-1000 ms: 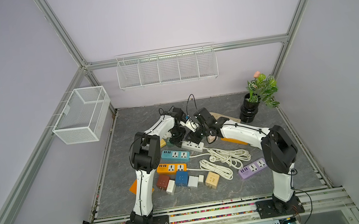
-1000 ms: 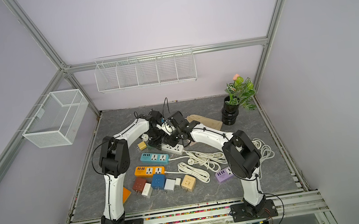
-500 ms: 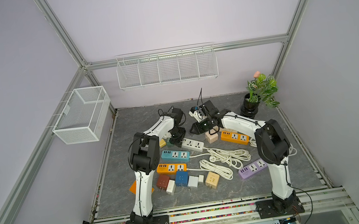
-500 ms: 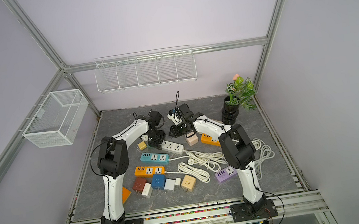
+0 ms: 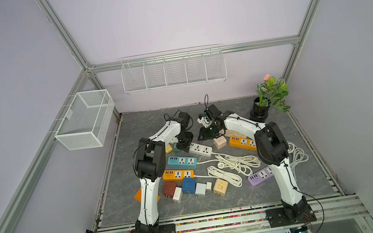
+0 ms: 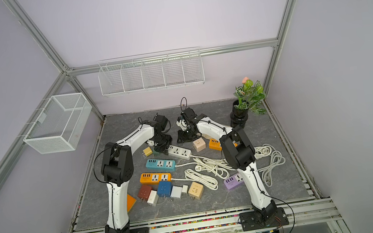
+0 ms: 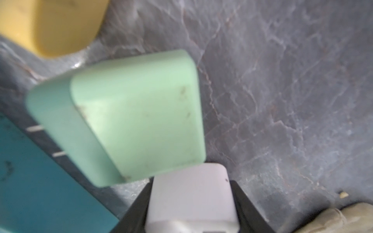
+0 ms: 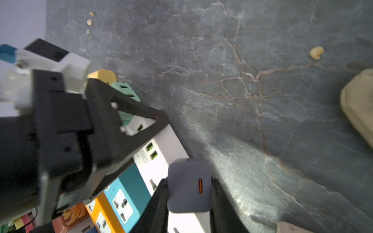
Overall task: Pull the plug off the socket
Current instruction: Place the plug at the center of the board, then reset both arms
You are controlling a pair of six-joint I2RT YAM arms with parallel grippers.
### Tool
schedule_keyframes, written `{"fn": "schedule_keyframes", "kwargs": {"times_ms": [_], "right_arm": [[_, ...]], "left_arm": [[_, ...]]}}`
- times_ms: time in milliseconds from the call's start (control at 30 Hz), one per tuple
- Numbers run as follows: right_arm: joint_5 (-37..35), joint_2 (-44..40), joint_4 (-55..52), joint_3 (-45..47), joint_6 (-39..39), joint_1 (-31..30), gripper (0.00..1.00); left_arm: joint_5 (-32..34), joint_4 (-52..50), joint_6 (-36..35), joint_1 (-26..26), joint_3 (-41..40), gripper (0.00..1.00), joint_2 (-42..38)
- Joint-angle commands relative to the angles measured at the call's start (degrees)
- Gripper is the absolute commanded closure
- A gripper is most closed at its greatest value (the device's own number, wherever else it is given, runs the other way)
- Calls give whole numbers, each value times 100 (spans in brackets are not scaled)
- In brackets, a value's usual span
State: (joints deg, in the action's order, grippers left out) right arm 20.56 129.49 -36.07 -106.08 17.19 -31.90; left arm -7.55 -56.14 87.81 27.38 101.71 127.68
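The socket is a white power strip (image 5: 201, 149) (image 6: 180, 151) lying on the grey floor. My left gripper (image 5: 184, 144) (image 7: 191, 181) is shut on its end (image 7: 191, 201), holding it down. The plug (image 8: 188, 185) is a grey block with an orange slit, held clear of the strip (image 8: 161, 153). My right gripper (image 8: 189, 181) (image 5: 204, 135) is shut on the plug, with a finger on each side. In both top views the plug is hidden behind the right gripper (image 6: 182, 138).
A green adapter (image 7: 129, 117) and a yellow one (image 7: 50, 24) lie against the strip's end. A pink cube adapter (image 5: 220, 142), orange strip (image 5: 242, 142), teal strip (image 5: 181, 161) and coiled white cords (image 5: 233, 164) crowd the middle. A potted plant (image 5: 271, 98) stands at the back right.
My right gripper has moved down and back off the white strip, taking the plug with it. The left gripper has stayed clamped on the strip's end.
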Motion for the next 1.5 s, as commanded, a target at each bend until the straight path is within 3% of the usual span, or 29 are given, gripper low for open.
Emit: {"fn": "schedule_keyframes", "kwargs": {"times_ms": [0, 167, 333, 500, 667, 800, 900, 967, 1033, 1100, 1333, 1467], "right_arm": [[-91, 17, -374, -93, 100, 7, 57], [-333, -248, -348, 15, -20, -7, 33], [-692, -673, -323, 17, -205, -54, 23], [-1172, -1356, -130, 374, -398, -110, 18], [-1610, -2202, 203, 1181, -486, -116, 14], [-2042, -2991, 361, 1928, -522, -118, 12], [-2490, -3734, 429, 2579, -533, -106, 9], [-2786, -4267, 409, 3010, -526, -84, 5], [-3074, -4883, 303, 3461, -418, -35, 11], [-3432, -5453, 27, 3818, -211, 36, 11], [-3941, -7556, -591, 5046, 569, 136, 11], [-4319, -8424, -947, 5353, 691, 138, 11]], "left_arm": [[-44, 182, -11, 14, -52, 99, -154], [-54, 192, 4, 16, -46, 97, -166], [-37, 175, 17, 27, -37, 92, -211], [48, 190, 16, 66, -29, 66, -326], [69, 172, -10, 93, -29, 28, -494], [87, 69, -10, 121, -79, 15, -698], [85, 98, 12, 119, -239, 11, -942], [202, 122, -64, 133, -300, 10, -1219], [448, 128, -366, 128, -316, 8, -1606], [695, 324, -766, 130, -470, 6, -2090], [1753, 2171, -2423, 225, -2524, 0, -4545], [2008, 2329, -3160, 226, -3363, 0, -5525]]}}
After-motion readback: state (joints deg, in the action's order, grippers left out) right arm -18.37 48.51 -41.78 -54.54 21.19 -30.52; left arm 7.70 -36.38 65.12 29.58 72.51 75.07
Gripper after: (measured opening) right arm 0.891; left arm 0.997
